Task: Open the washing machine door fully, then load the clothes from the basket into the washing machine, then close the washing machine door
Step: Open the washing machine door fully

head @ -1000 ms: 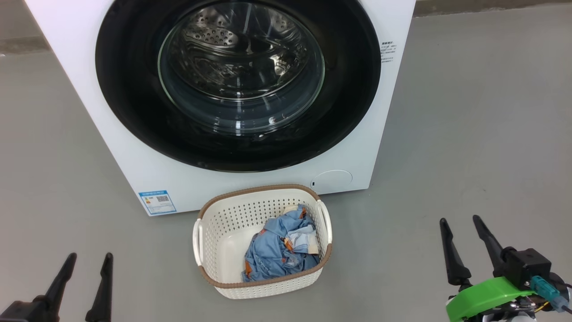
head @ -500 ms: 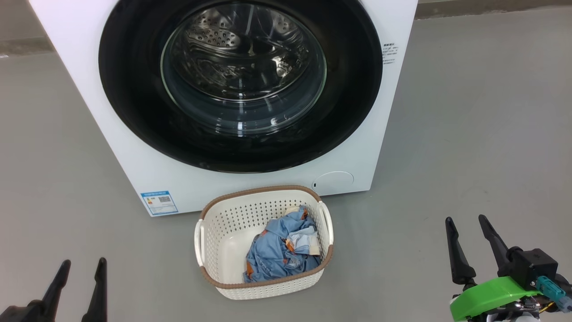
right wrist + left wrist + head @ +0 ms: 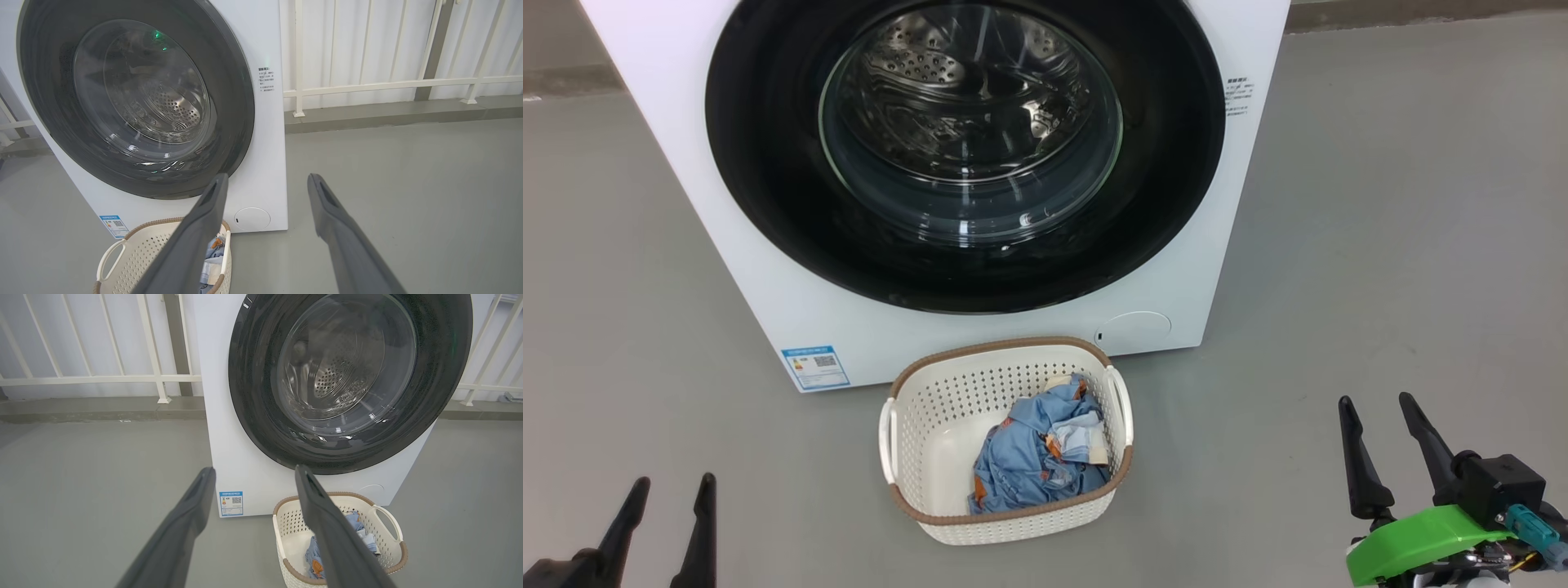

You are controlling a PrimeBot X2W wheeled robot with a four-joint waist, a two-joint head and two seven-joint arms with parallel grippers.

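The white washing machine (image 3: pixel 768 278) stands on the grey floor with its round black-rimmed door (image 3: pixel 768 180) shut flat against the front; the steel drum shows through the glass. Directly before it sits the cream basket (image 3: pixel 931 425) with a brown rim, and the light blue clothes (image 3: pixel 1033 457) lie bunched in its right half. My left gripper (image 3: pixel 674 482) hovers open at the lower left, well left of the basket. At the lower right my right gripper (image 3: pixel 1376 400) is open too, with nothing between its fingers. The wrist views show the same door (image 3: pixel 253 396) (image 3: pixel 233 102) and basket (image 3: pixel 388 522) (image 3: pixel 139 253).
A blue energy sticker (image 3: pixel 815 367) and a round filter cap (image 3: pixel 1135 328) mark the machine's lower front. Behind the machine a white railing (image 3: pixel 102 377) (image 3: pixel 388 85) runs above a low kerb. Bare grey floor lies to both sides of the basket.
The head camera has shifted slightly, moving the whole picture a little right. The left gripper sits lower in the picture than a second ago. The door and the clothes are unchanged.
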